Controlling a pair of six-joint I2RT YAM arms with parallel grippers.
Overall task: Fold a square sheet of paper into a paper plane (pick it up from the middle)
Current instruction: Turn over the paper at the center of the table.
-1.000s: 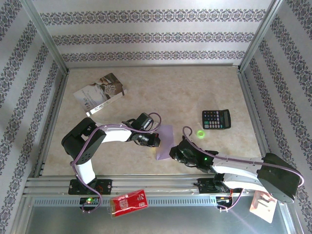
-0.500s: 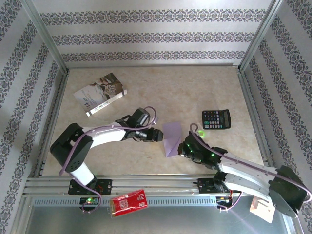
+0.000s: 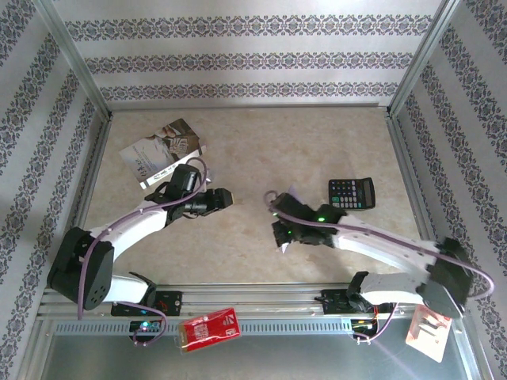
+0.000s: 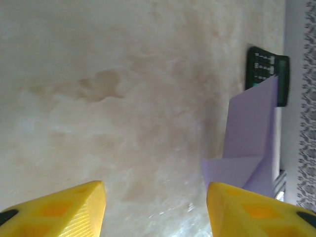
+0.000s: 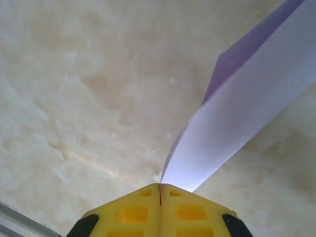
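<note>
The square sheet of paper [image 5: 252,103] is pale lilac and folded, and it hangs in the air, held by one edge. My right gripper [image 5: 160,186] is shut on that edge, with the sheet curving up and away to the right. From above the paper [image 3: 294,192] is mostly hidden under the right gripper [image 3: 281,236] at the table's middle. My left gripper [image 3: 225,195] sits apart to the left, open. In the left wrist view its gripper [image 4: 155,200] has nothing between its yellow fingers [image 4: 74,210], and the creased sheet [image 4: 249,128] rises just beyond the right finger.
A grey-white printed booklet [image 3: 162,150] lies at the back left, close behind the left arm. A black calculator [image 3: 352,193] lies right of the paper, and it shows behind the sheet as the calculator [image 4: 264,69]. A red packet [image 3: 209,327] rests on the front rail.
My left gripper has opened, let go of the paper and drawn back to the left. My right gripper has closed on the sheet and lifted it off the table toward the middle.
</note>
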